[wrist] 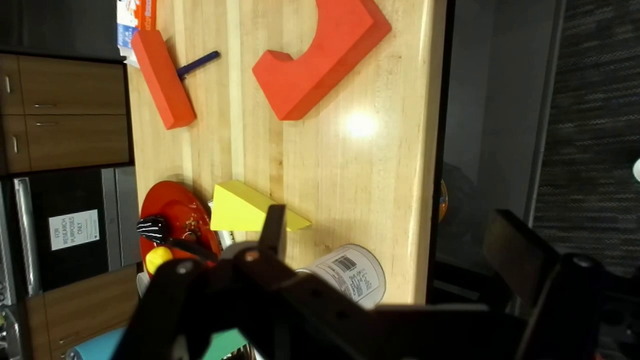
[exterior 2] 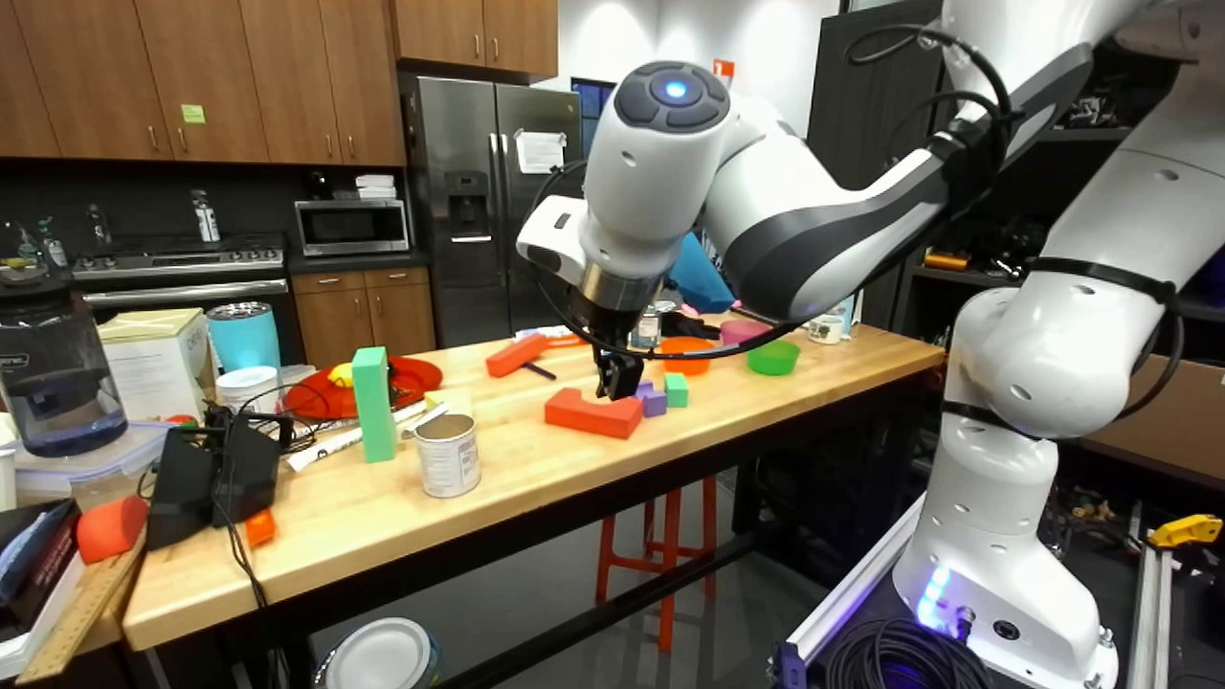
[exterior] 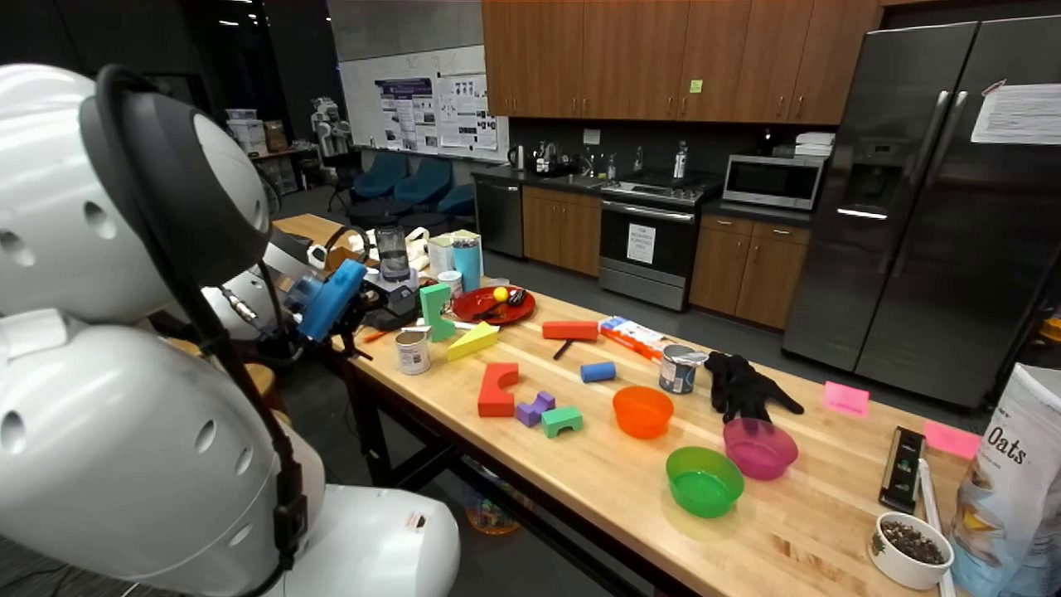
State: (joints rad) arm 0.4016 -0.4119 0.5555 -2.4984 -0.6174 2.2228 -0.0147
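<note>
In the wrist view my gripper (wrist: pixel 397 235) stands wide open, its dark fingers (wrist: pixel 274 232) far apart with nothing gripped. One finger is over the tabletop, the other past the table's front edge. Nearest in that view is a white-labelled tin can (wrist: pixel 357 272), partly hidden behind the gripper; it stands upright, open-topped, in an exterior view (exterior 2: pixel 450 464). Beside it lies a yellow wedge (wrist: pixel 237 210). A red arch block (wrist: pixel 320 65) lies farther along the table, and a red bar (wrist: pixel 164 82) lies against a dark pen (wrist: pixel 200 63). A green block (exterior: pixel 434 313) stands upright behind the can.
A red plate (exterior: pixel 518 313) holds a yellow ball and a dark utensil. Purple (exterior: pixel 535 409), green (exterior: pixel 562 421) and blue (exterior: pixel 598 371) blocks lie mid-table. Orange (exterior: pixel 643 412), green (exterior: pixel 704 482) and pink (exterior: pixel 760 448) bowls stand beyond, near a black glove (exterior: pixel 746 388). Clutter crowds the jug (exterior 2: pixel 57 373).
</note>
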